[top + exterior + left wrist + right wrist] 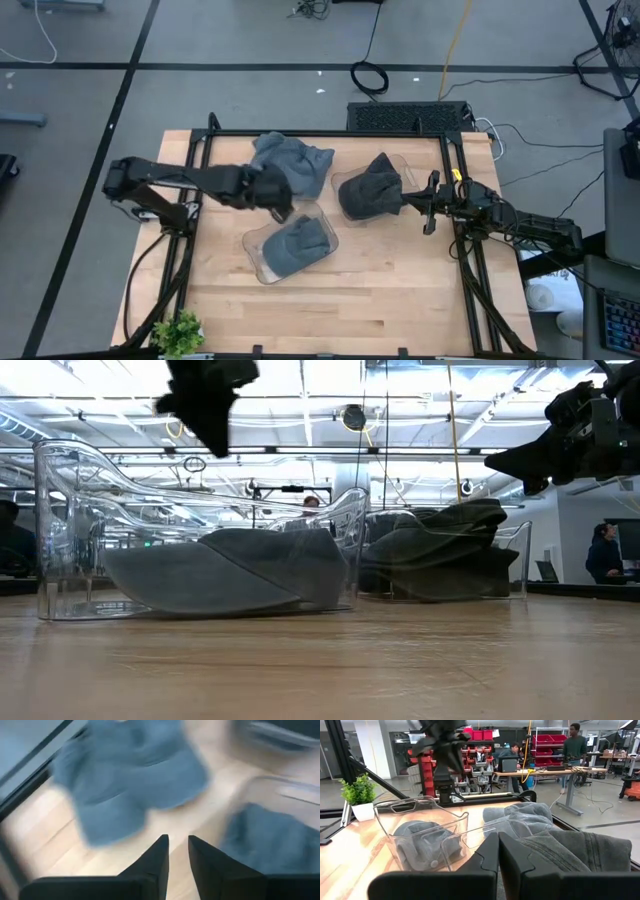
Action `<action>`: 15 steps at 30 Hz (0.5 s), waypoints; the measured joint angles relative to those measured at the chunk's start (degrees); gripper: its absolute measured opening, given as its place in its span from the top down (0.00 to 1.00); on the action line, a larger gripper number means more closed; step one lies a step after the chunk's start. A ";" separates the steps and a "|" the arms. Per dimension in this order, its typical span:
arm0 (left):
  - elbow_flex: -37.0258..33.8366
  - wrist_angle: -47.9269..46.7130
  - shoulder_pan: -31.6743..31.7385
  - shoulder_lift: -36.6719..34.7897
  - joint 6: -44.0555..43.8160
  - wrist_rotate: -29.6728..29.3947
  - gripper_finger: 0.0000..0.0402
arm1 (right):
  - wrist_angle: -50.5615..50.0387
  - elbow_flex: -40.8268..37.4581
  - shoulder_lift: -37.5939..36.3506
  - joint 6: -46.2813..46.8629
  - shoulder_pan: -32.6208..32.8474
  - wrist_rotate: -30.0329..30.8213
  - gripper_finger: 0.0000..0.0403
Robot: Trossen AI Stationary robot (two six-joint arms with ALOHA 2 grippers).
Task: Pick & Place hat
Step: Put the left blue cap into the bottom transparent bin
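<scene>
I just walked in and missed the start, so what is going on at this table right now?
Two robot arms are sorting grey hats into clear bins. One hat lies in the near bin, another sits in the far bin. A third hat lies loose on the table. The left gripper hangs empty between the loose hat and the near bin; the right gripper is at the far bin.

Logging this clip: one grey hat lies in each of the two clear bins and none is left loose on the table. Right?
Not quite. The high view shows a third grey hat loose on the table, beside the two clear bins, each holding one.
</scene>
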 joint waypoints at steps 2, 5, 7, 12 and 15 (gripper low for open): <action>-0.07 -4.45 2.19 -1.30 -3.83 0.12 0.76 | 0.00 -0.01 0.02 0.02 0.00 -0.01 1.00; -2.15 -8.87 6.30 -2.08 -5.36 0.04 0.66 | 0.00 0.01 0.02 0.01 0.00 -0.01 1.00; -5.03 -9.08 9.33 -2.11 -2.61 0.93 0.57 | 0.00 0.00 0.00 0.01 0.00 0.02 1.00; -15.16 -1.63 16.41 -1.96 6.07 8.27 0.34 | 0.00 0.01 0.00 0.02 0.00 0.01 1.00; -20.47 1.90 21.31 -1.90 5.56 9.20 0.24 | 0.00 -0.01 0.01 0.01 0.00 -0.01 1.00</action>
